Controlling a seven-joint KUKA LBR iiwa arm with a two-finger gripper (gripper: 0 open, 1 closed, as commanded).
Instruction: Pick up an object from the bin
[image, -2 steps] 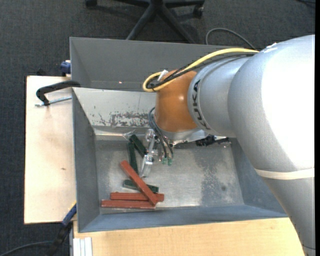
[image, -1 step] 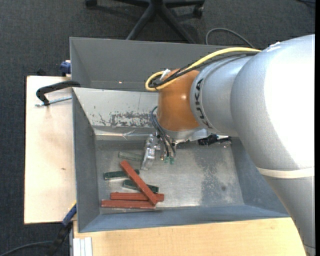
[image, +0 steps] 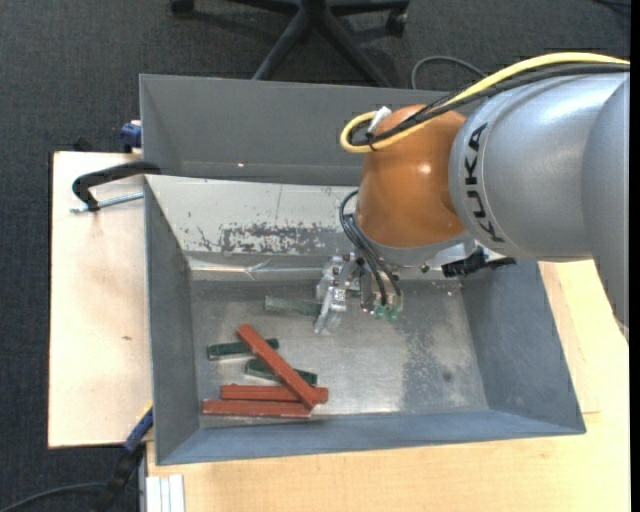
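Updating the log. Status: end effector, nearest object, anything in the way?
End effector low at centre of bin. Dark green bar lying just view-left of it, hold unconfirmed. Red bars and green pieces heaped lower left of view, clear of it.

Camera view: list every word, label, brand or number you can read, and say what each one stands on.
"KUKA": on the grey arm, letters turned sideways, beside its orange cover.
No other text: the bin, the red sticks and the green sticks show no lettering.
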